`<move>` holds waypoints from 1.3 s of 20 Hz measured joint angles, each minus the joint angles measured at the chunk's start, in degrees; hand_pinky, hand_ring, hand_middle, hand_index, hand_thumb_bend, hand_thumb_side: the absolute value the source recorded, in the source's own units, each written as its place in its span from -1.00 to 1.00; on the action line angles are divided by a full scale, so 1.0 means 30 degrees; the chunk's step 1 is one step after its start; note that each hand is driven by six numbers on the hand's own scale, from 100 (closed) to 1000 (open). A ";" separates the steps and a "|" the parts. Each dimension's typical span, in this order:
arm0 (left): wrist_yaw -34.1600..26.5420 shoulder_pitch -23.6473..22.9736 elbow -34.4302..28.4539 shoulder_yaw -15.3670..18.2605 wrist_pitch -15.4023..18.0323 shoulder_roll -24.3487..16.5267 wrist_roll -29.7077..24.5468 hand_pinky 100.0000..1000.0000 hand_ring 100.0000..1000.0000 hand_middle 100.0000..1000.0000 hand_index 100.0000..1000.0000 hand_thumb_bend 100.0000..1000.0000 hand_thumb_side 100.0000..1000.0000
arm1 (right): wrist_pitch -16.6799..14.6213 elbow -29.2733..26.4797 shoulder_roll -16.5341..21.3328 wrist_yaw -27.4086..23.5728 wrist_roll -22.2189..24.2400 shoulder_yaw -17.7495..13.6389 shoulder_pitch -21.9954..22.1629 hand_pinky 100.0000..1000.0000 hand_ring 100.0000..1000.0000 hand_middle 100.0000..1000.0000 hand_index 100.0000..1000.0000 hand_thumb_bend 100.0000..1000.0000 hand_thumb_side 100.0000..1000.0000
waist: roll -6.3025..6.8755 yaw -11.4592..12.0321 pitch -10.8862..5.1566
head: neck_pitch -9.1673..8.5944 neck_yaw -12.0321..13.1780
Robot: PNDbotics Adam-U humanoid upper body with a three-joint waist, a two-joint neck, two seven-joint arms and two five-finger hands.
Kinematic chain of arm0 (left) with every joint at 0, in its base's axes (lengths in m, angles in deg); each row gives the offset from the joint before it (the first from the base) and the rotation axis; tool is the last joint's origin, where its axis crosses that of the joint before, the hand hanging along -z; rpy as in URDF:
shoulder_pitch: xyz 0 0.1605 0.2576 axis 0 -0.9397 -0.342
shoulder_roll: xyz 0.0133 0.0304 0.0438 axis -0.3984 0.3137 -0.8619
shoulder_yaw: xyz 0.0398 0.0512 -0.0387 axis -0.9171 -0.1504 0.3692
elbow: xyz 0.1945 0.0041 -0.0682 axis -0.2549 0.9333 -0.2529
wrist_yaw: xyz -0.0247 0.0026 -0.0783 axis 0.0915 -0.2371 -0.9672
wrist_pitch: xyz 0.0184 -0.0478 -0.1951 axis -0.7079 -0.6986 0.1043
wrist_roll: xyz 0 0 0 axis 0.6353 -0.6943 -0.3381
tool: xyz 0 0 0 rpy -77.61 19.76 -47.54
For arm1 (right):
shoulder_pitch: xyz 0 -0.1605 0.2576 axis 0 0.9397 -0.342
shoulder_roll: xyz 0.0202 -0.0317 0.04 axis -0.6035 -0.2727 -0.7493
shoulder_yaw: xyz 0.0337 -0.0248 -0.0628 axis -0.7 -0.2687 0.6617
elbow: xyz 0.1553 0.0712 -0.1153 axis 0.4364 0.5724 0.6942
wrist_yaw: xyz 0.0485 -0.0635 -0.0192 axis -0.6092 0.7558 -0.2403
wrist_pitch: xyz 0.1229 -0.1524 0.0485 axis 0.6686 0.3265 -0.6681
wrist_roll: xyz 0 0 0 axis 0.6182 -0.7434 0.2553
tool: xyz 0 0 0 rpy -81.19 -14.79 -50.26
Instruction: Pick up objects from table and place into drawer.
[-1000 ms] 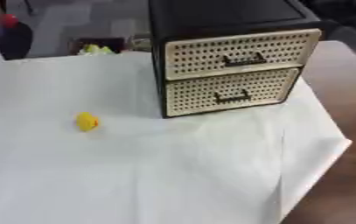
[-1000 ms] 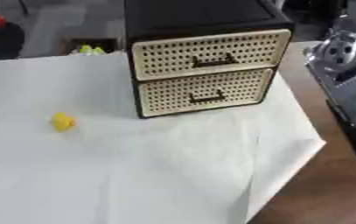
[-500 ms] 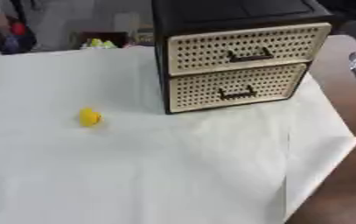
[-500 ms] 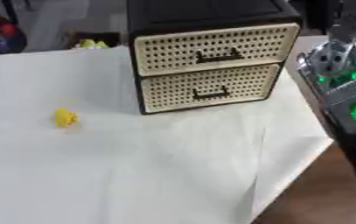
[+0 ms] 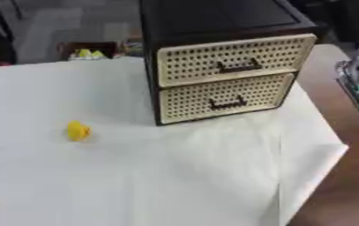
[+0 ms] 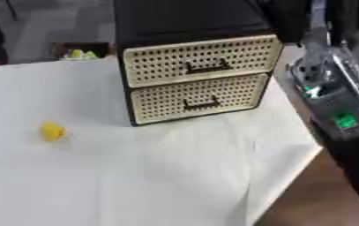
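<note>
White cloth covers my desk (image 5: pixel 213 185), where the small yellow object (image 5: pixel 78 131) lies untouched, well left of the drawer unit (image 5: pixel 225 79) with both drawers shut, so everything remains; my right arm (image 6: pixel 329 106) shows, neither hand's fingers visible.

I log: bench (image 5: pixel 352 190) of brown wood under matt white cloth (image 5: pixel 174 176); drawer unit (image 5: pixel 221 66) with matt black shell, cream perforated fronts; small yellow object (image 5: pixel 78 131), smooth.
</note>
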 measured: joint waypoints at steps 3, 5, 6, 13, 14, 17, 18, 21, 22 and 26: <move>0.0000 0.0000 0.0000 -0.0002 0.0005 -0.0116 -0.0005 0.50 0.74 0.70 0.79 -1.00 1.00 | 0.0868 0.0000 0.0874 -0.0650 0.1618 -0.0117 -0.0363 -1.00 -1.00 -1.00 0.30 -1.00 1.00 | -0.0172 -0.0024 -0.0163 | -0.0005 0.0007; 0.0000 0.0000 0.0000 -0.0003 0.0008 -0.0163 -0.0007 0.50 0.74 0.70 0.79 -1.00 1.00 | 0.1458 0.0000 0.1446 -0.1551 0.2721 -0.0193 -0.0550 -1.00 -1.00 -1.00 0.24 -1.00 1.00 | -0.0286 -0.0028 -0.0235 | 0.0005 0.0018; 0.0000 0.0000 0.0000 -0.0003 0.0011 -0.0166 -0.0009 0.50 0.74 0.70 0.79 -1.00 1.00 | 0.1752 0.0000 0.1714 -0.2041 0.3293 -0.0246 -0.0660 -1.00 -1.00 -1.00 0.21 -1.00 1.00 | -0.0329 -0.0029 -0.0272 | 0.0019 0.0025; 0.0000 -0.0003 0.0000 -0.0005 0.0028 -0.0328 -0.0026 0.50 0.74 0.70 0.79 -1.00 1.00 | 0.3515 0.0000 0.3016 -0.5107 0.8036 -0.0351 -0.1137 -1.00 -1.00 -1.00 0.35 -1.00 1.00 | -0.0479 -0.0040 -0.0594 | 0.0348 0.0026; 0.0000 -0.0003 0.0000 -0.0005 0.0037 -0.0330 -0.0035 0.50 0.74 0.70 0.79 -1.00 1.00 | 0.3710 0.0000 0.3158 -0.5491 0.8741 -0.0352 -0.1195 -1.00 -1.00 -1.00 0.36 -1.00 1.00 | -0.0513 -0.0065 -0.0642 | 0.0349 0.0026; 0.0000 -0.0006 0.0000 -0.0005 0.0063 -0.0415 -0.0061 0.50 0.74 0.70 0.79 -1.00 1.00 | 0.4237 -0.0001 0.3696 -0.6519 1.0713 -0.0356 -0.1255 -1.00 -1.00 -1.00 0.41 -1.00 1.00 | -0.0560 -0.0137 -0.0778 | 0.0349 0.0026; 0.0000 -0.0008 0.0000 -0.0005 0.0069 -0.0478 -0.0067 0.50 0.74 0.70 0.79 -1.00 1.00 | 0.4372 -0.0001 0.3852 -0.6786 1.1280 -0.0359 -0.1255 -1.00 -1.00 -1.00 0.41 -1.00 1.00 | -0.0564 -0.0147 -0.0792 | 0.0349 0.0026; 0.0000 -0.0013 0.0000 -0.0005 0.0085 -0.0488 -0.0084 0.50 0.74 0.70 0.79 -1.00 1.00 | 0.4718 -0.0001 0.4204 -0.7497 1.2754 -0.0312 -0.1161 -1.00 -1.00 -1.00 0.50 -1.00 1.00 | -0.0588 -0.0166 -0.0841 | 0.0349 0.0009; 0.0000 -0.0013 0.0000 -0.0005 0.0086 -0.0488 -0.0087 0.50 0.74 0.70 0.79 -1.00 1.00 | 0.4855 -0.0001 0.4349 -0.7793 1.3266 -0.0224 -0.1150 -1.00 -1.00 -1.00 0.50 -1.00 1.00 | -0.0592 -0.0183 -0.0903 | 0.0349 -0.0001; 0.0000 -0.0013 0.0000 -0.0011 0.0090 -0.0489 -0.0116 0.50 0.74 0.70 0.79 -1.00 1.00 | 0.5326 -0.0002 0.4630 -0.8618 1.4815 0.0089 -0.1254 -1.00 -1.00 -1.00 0.53 -1.00 1.00 | -0.0591 -0.0212 -0.1057 | 0.0344 -0.0150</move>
